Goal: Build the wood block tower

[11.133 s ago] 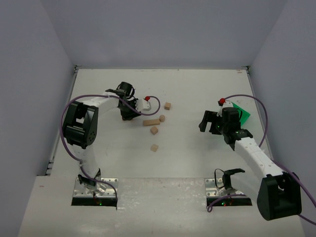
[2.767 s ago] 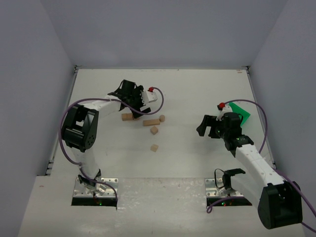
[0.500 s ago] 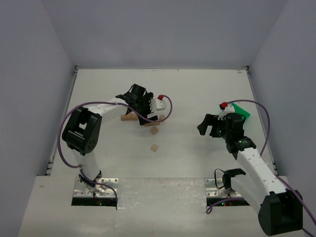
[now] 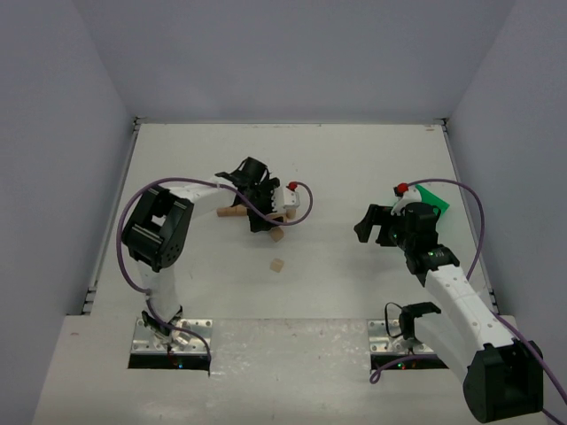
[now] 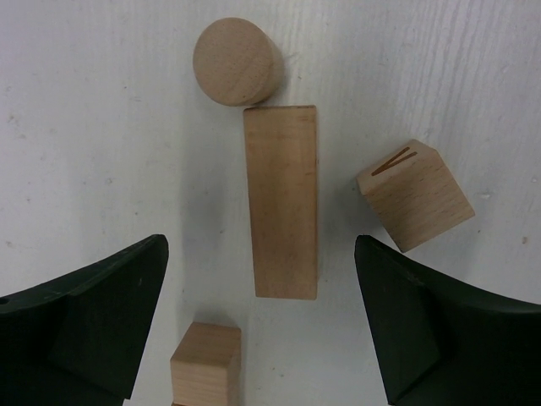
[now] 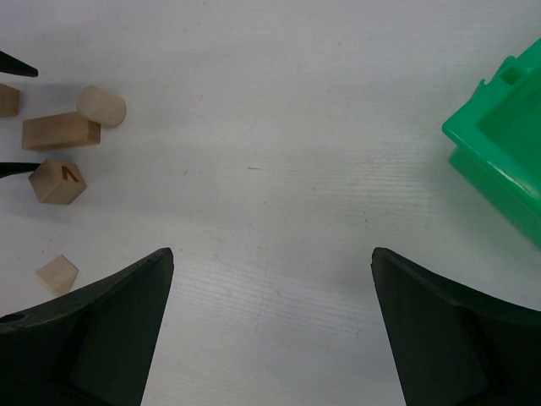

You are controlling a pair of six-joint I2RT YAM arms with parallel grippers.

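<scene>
In the left wrist view a long wooden bar (image 5: 281,201) lies flat between the open jaws of my left gripper (image 5: 260,245), touching neither finger. A wooden cylinder (image 5: 237,61) stands at the bar's far end. A marked cube (image 5: 414,194) sits to its right and a small cube (image 5: 205,362) near its close end. From above, the left gripper (image 4: 261,217) hangs over this cluster, with one cube (image 4: 276,234) beside it and another cube (image 4: 277,265) nearer the bases. My right gripper (image 4: 376,221) is open over bare table, well right of the blocks.
A bright green bin (image 4: 432,198) stands at the right, just behind the right gripper, and shows at the right edge of the right wrist view (image 6: 503,148). White walls close the table (image 4: 354,159) at the back and both sides.
The left gripper has moved right and nearer, from beside the blocks to straddling the bar, and its jaws have opened much wider. The right arm has stayed put.
</scene>
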